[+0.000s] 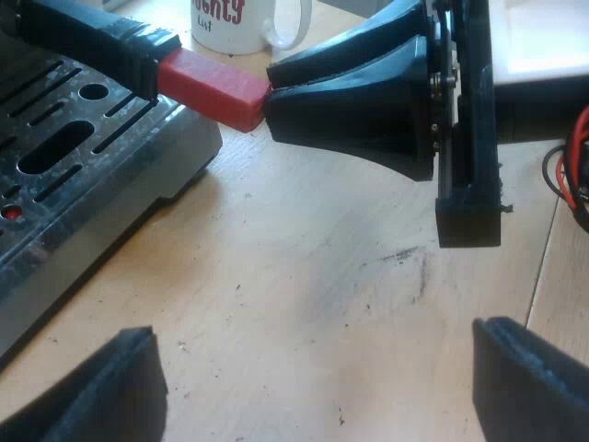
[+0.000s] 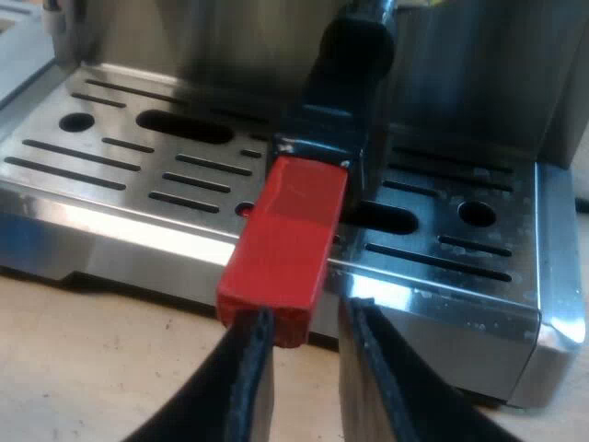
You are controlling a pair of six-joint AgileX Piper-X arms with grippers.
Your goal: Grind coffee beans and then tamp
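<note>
The espresso machine point(image 2: 479, 304) is brushed metal. Its drip tray point(image 1: 78, 157) is a flat grid cut with long slots and round holes, and the front corner is speckled with dried drops. It stands on a pale wooden table point(image 1: 322, 276) with a smooth grain and a few dark crumbs.

The handle point(image 2: 354, 64) reaches out from the machine's front above the tray. Its long axis runs straight away from the machine. It is glossy black for most of its length and finishes in a blocky, square-cut red end point(image 2: 285, 239), matt and slightly scuffed. That end points outward past the tray's edge, toward the right gripper point(image 2: 308, 318). The metal holder itself is hidden.

The right gripper's black, tapering fingers point(image 2: 244, 387) stand close together with a narrow gap, tips right at the red end's face, which is broader than that gap. From the left wrist, the right gripper point(image 1: 274, 90) meets the red end point(image 1: 216, 87) tip to tip.

The left gripper point(image 1: 313, 387) hangs over bare table beside the machine, fingers point(image 1: 92, 391) spread wide, holding nothing.

A white mug point(image 1: 244, 23) with red lettering stands beyond the handle.
</note>
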